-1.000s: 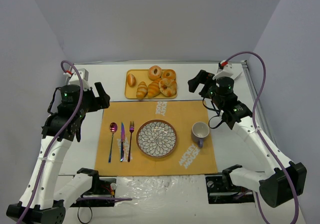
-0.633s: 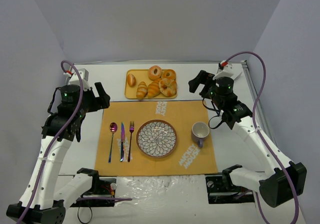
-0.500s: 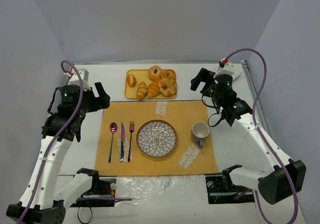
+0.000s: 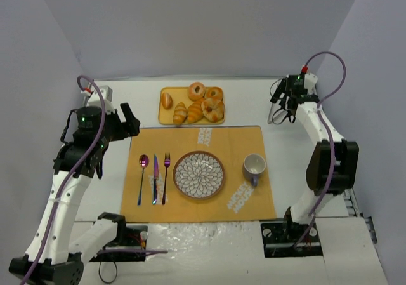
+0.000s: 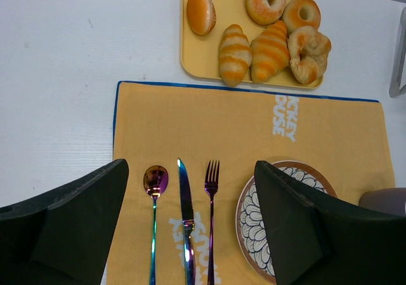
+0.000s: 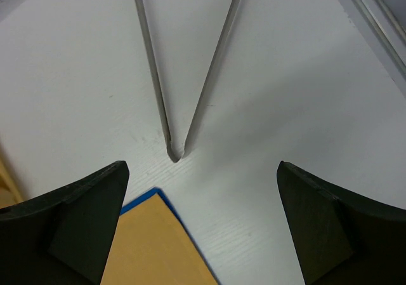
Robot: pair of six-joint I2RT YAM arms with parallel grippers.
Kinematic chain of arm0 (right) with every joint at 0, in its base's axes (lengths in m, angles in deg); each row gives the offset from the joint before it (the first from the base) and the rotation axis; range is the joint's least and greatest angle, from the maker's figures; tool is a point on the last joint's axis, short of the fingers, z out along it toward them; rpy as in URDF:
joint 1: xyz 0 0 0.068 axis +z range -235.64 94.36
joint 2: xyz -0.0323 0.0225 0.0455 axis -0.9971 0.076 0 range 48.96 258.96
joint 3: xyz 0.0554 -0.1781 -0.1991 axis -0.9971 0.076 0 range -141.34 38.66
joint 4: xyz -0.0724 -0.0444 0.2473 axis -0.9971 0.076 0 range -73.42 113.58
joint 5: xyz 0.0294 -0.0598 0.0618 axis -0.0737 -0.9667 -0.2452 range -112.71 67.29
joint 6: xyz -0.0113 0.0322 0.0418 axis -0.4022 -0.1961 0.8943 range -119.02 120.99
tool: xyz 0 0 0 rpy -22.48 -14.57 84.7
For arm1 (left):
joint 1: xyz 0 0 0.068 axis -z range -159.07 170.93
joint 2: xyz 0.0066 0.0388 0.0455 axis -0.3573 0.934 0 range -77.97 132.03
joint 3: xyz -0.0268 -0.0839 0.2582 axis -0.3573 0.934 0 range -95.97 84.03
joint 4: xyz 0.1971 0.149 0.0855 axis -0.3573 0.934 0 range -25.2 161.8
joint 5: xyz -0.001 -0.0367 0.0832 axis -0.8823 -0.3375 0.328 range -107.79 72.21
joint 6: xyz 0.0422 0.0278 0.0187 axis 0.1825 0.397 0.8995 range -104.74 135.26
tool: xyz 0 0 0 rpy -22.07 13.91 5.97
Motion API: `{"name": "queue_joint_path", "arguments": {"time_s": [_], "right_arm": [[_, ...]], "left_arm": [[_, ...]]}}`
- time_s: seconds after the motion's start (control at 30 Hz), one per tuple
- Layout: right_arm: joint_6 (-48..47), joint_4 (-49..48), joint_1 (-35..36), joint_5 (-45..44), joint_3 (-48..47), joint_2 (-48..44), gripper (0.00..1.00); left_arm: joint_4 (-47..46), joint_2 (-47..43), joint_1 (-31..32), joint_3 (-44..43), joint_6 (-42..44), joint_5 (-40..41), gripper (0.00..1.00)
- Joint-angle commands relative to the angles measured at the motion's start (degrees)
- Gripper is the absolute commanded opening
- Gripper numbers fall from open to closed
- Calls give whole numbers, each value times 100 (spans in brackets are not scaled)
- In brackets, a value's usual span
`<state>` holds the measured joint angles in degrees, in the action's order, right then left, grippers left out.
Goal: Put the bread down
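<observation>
Quick look at the setup: the bread (image 4: 213, 110) is sitting on the tray (image 4: 163, 115) in the upper centre of the overhead frame, tucked into the tray's lower right corner, right up against a straight croissant (image 4: 195, 113) on its left and just under a ring bun (image 4: 214, 95). In the left wrist view it's at the upper right (image 5: 309, 46), same spot on the tray (image 5: 198, 53). Nothing is holding it. The left tool (image 5: 190, 167) has its fingers spread wide with nothing between them, hovering at the left of the overhead frame, beside the upper left corner of the mat (image 4: 254, 139). The right tool (image 6: 202, 167) is spread wide too and empty, up at the upper right over a V-shaped metal piece on the white worktop (image 6: 304, 75), with a corner of the mat showing at the lower left of its view and a bit of the tray at the left edge. On the mat there's a patterned plate (image 4: 198, 176) in the middle, a spoon (image 4: 143, 171), knife (image 4: 154, 180) and fork (image 4: 167, 177) lined up left of it, and a cup (image 4: 254, 166) on its right.
</observation>
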<state>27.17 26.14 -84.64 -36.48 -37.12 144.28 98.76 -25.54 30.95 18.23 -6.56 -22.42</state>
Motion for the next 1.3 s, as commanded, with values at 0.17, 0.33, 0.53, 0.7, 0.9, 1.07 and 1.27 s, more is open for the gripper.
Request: {"name": "queue_joint_path", "arguments": {"time_s": [0.17, 0.33, 0.53, 0.7, 0.9, 1.07, 1.27], "right_arm": [[-113, 293, -309, 219, -1430, 1602, 100], [-3, 402, -379, 294, -2047, 2222, 100], [18, 501, -382, 444, -2628, 2824, 100], [36, 574, -382, 445, -2851, 3031, 100], [90, 592, -372, 401, -2836, 3072, 100], [116, 600, -329, 373, -2819, 3135, 100], [177, 592, -320, 308, -2810, 3218, 100]], "left_arm": [[-390, 1, -52, -82, -103, -79, 77], [-388, -3, -59, -84, -110, -89, 77], [-390, -5, -78, -82, -112, -107, 77], [-394, -4, -101, -82, -117, -122, 77], [-408, 4, -132, -81, -139, -179, 77], [-424, 4, -166, -73, -156, -231, 77], [-426, 21, -175, -64, -157, -249, 77]]}}
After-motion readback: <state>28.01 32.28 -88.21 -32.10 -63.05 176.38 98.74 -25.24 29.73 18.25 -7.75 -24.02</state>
